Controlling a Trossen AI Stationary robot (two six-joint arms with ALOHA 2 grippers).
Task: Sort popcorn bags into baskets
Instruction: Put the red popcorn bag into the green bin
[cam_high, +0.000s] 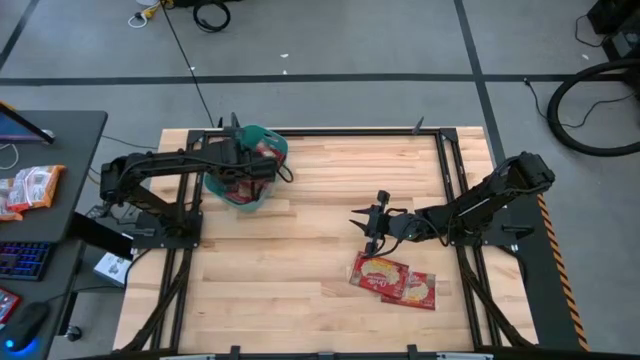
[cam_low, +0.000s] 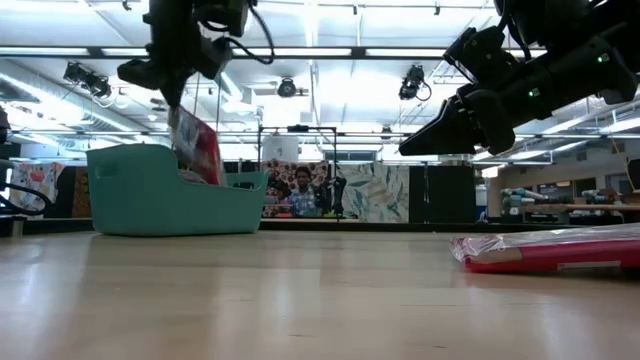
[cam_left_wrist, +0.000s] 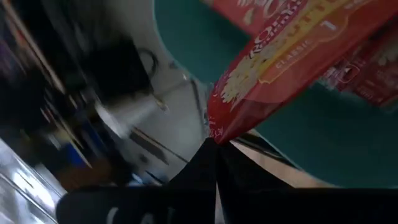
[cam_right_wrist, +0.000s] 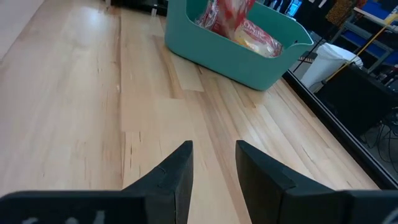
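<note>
From above, your left gripper (cam_high: 262, 160) hangs over the teal basket (cam_high: 248, 199) by the tabletop's far-left corner; two popcorn bags (cam_high: 393, 280) lie near the near-right edge, with the right gripper (cam_high: 375, 222) above and beside them. At table height, a held bag (cam_low: 198, 147) dangles limp into the basket: light, floppy, likely slippery, so pinch an edge. The left wrist view shows the fingers clamped on its corner. The right wrist view shows the fingers (cam_right_wrist: 177, 169) slightly parted, empty.
</note>
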